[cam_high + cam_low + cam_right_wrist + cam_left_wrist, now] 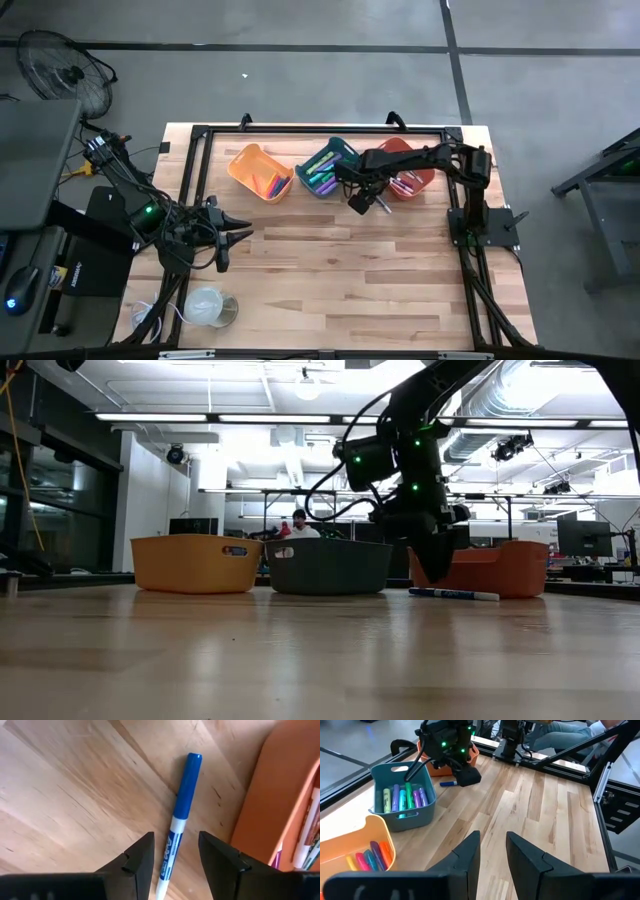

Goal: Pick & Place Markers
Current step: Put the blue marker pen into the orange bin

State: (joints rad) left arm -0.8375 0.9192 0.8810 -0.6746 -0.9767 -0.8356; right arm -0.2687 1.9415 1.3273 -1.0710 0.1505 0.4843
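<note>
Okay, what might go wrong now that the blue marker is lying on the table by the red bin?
1. The blue marker lies loose on the table, between the right hand's open fingers; being round, it may roll away if nudged.
2. It sits close to the red bin, so a finger closing on it might catch the bin wall.
3. The left hand waits far off and looks unlikely to help.

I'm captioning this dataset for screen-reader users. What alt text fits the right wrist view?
A blue-capped marker with a white barrel lies flat on the wooden table, between the open fingers of the right gripper just above it. The red bin stands beside the marker, with more markers visible inside it.
</note>
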